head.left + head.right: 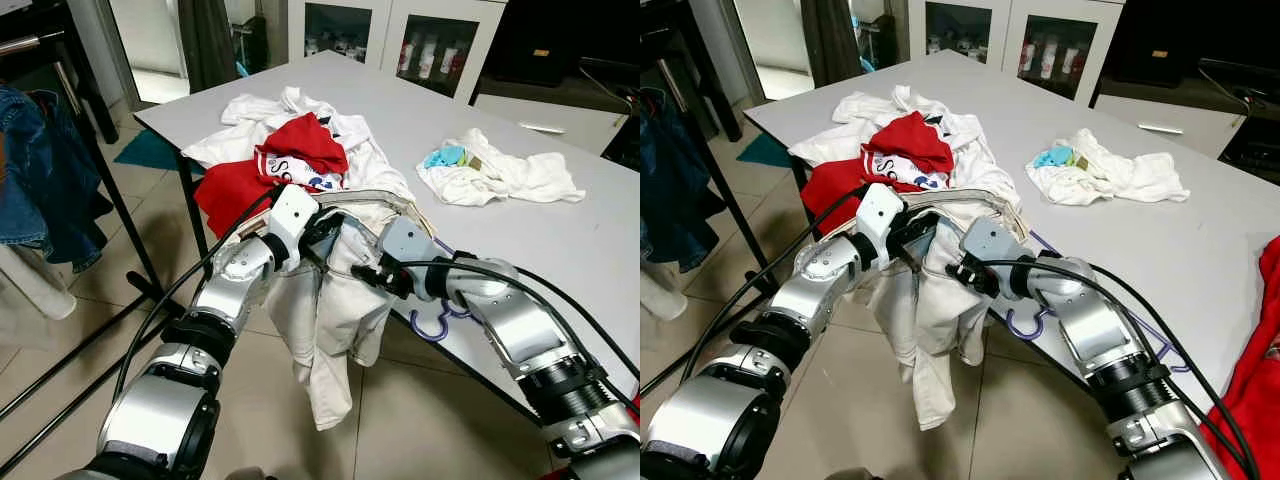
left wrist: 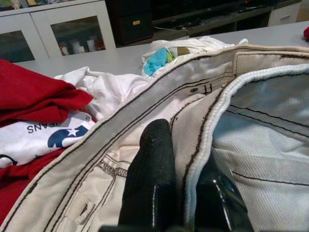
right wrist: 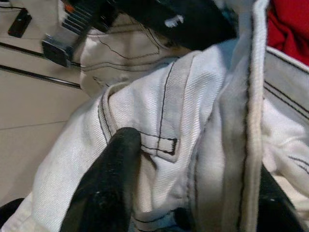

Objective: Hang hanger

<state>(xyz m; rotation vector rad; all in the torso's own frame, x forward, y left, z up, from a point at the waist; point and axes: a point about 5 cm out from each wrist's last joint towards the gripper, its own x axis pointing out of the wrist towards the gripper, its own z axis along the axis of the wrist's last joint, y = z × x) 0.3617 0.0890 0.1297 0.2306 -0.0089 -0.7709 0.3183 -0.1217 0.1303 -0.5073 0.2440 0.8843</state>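
left gripper (image 1: 318, 243) and right gripper (image 1: 352, 272) — left clamped on white trousers (image 1: 330, 330), right open around their waistband, purple hanger (image 1: 432, 325) at table (image 1: 560, 240) edge

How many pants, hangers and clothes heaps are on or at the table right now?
Pants: 1, white, over the table edge, pinched by left claw
Hanger: 1, purple, under the right arm
Heaps: 2, red-and-white heap and white heap
Red cloth: 1, apart at the near right
Total: 5
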